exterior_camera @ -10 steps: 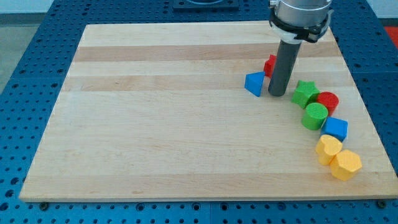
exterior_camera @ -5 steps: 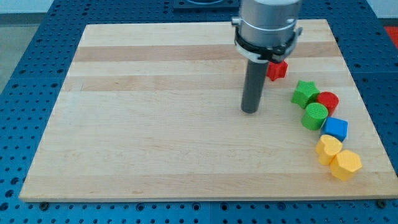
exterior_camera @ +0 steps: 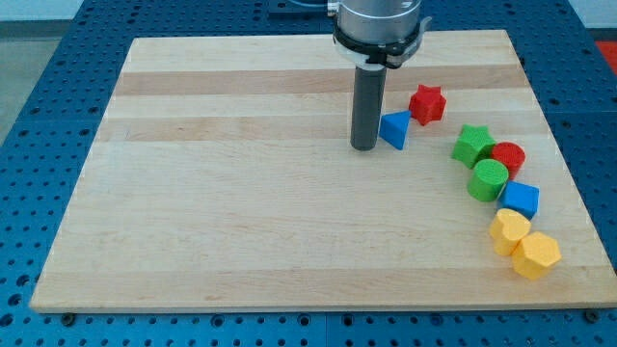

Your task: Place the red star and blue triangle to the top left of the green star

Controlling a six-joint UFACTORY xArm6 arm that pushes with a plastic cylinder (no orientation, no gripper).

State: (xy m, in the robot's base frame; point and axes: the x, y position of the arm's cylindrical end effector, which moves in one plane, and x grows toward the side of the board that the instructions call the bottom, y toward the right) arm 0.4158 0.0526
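Note:
The red star [exterior_camera: 427, 103] lies on the wooden board [exterior_camera: 241, 193] right of centre near the top. The blue triangle [exterior_camera: 394, 128] sits just below and left of it. The green star [exterior_camera: 472, 145] is to their lower right, at the head of a curved row of blocks. My tip [exterior_camera: 363, 146] rests on the board immediately left of the blue triangle, touching or nearly touching its left side.
Below the green star run a red cylinder [exterior_camera: 508, 157], a green cylinder [exterior_camera: 489, 179], a blue cube [exterior_camera: 522, 200], a yellow heart-like block [exterior_camera: 509, 231] and a yellow hexagon [exterior_camera: 536, 254], close to the board's right edge.
My tip swung from the right side of the blue triangle, around below it, to its left side. The blue triangle and red star stay about where they were.

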